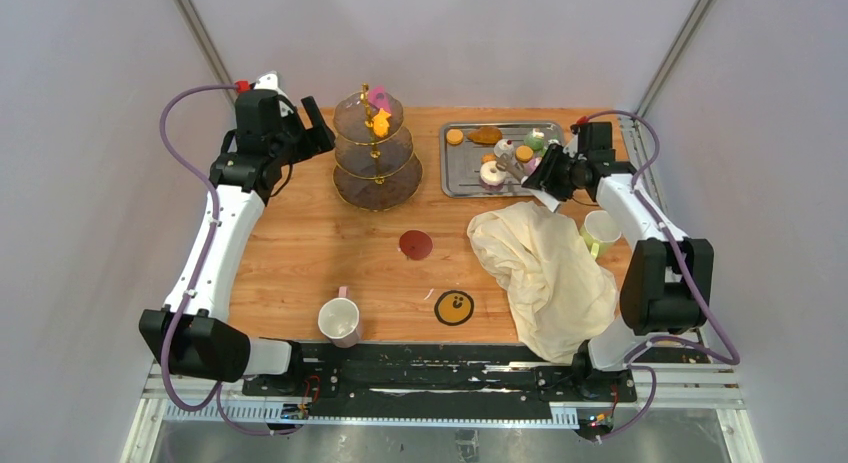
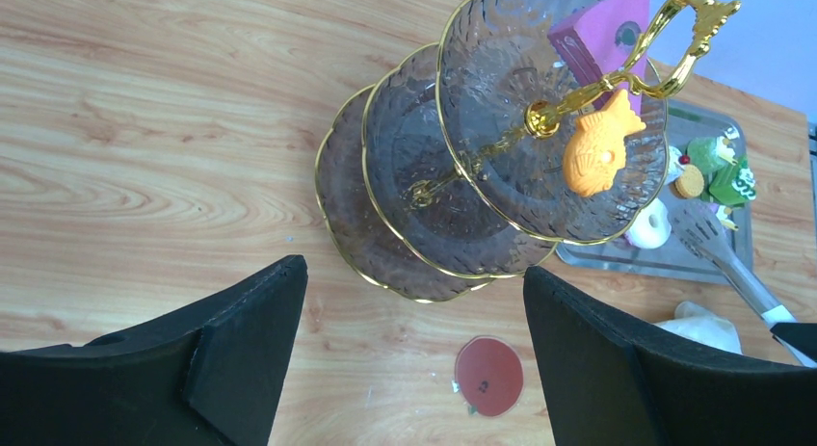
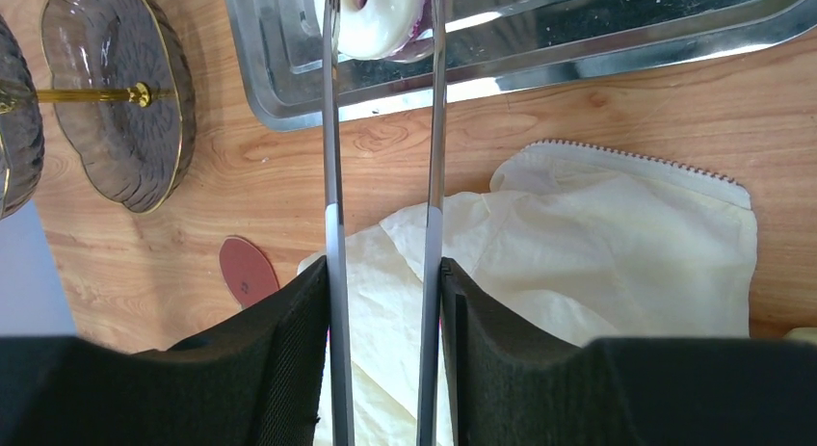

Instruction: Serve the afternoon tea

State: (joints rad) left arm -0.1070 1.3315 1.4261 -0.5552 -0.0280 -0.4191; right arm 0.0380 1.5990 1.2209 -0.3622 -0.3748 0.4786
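The right end effector (image 3: 383,273) clamped tongs (image 3: 332,176) whose tips straddled the white donut (image 3: 371,27) in the far-right tray (image 3: 578,41); a loose pinch would probably drop it. The left end effector (image 2: 409,273) gaped beside the three-tier stand (image 2: 462,205).

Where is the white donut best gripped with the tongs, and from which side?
On its outer rim, on opposite sides: the white donut is round and sits between the blades of the tongs. Come over the near edge of the steel tray, as the right gripper points them.
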